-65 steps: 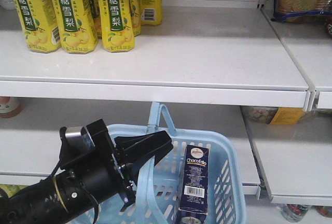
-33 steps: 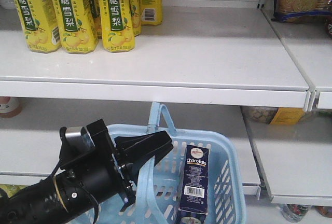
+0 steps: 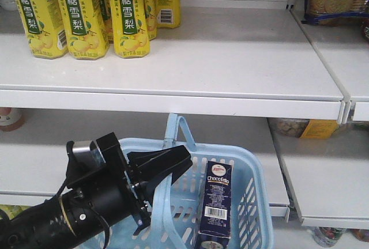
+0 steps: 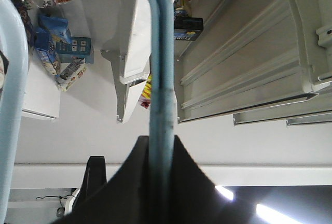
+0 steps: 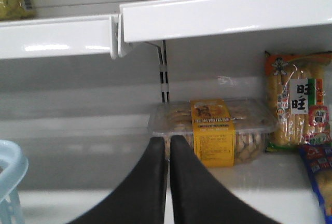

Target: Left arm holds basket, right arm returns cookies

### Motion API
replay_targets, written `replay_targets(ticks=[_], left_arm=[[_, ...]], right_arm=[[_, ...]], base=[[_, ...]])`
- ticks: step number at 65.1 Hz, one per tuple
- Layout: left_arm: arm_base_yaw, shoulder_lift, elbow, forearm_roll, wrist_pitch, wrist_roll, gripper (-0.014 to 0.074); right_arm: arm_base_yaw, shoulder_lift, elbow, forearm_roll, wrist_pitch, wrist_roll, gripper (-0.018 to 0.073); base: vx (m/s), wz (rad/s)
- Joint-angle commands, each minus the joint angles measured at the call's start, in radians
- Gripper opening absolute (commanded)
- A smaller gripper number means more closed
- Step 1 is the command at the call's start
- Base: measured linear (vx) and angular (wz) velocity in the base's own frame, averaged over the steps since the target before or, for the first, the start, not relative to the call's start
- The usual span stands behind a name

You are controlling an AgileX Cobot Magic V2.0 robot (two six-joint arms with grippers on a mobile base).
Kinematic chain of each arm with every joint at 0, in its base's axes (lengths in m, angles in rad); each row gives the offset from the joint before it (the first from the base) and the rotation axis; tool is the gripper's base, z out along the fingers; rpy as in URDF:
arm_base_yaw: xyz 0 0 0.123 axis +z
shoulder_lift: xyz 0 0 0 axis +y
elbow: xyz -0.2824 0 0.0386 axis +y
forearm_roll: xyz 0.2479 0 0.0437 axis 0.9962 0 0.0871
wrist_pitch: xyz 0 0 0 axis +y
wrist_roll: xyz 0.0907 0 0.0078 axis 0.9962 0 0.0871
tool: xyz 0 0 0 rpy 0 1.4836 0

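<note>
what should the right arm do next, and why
Probably open the right end effector and swing it toward the basket: its jaws are shut and empty, facing the shelf, while the cookies stand in the basket the left end effector holds.

The left arm [image 3: 52, 221] is a black cylinder with a yellow ring [image 3: 65, 217], a small silver block [image 3: 85, 150], a thin black cable [image 3: 62, 187] and a black wedge-shaped gripper [image 3: 166, 169]. The right gripper [image 5: 168, 141] has two smooth, black, tapered fingers.
</note>
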Motion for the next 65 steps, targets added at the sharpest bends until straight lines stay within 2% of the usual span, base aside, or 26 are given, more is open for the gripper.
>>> replay_targets(ticks=[1,19,42,51,65], left_arm=[[0.003,-0.034,-0.03,-0.06,-0.305,0.007,-0.0003],[0.003,-0.034,-0.03,-0.06,-0.305,0.007,-0.0003],[0.003,-0.034,-0.03,-0.06,-0.305,0.007,-0.0003],[0.003,-0.034,-0.03,-0.06,-0.305,0.007,-0.0003],[0.003,-0.034,-0.03,-0.06,-0.305,0.007,-0.0003]], right_arm=[[-0.001,-0.011,0.018,0.001,-0.15,0.006,-0.0006],[-0.001,-0.011,0.008,0.027,-0.324,0.006,-0.0006],[-0.001,0.03,-0.154,0.017,-0.276,0.006,-0.0006],[-0.001,0.094,-0.264,0.017,-0.281,0.006,-0.0006],[-0.001,0.232,-0.454,-0.038,-0.276,0.006,-0.0006]], base=[[0.0,0.0],[0.0,0.0],[0.0,0.0],[0.0,0.0],[0.0,0.0]])
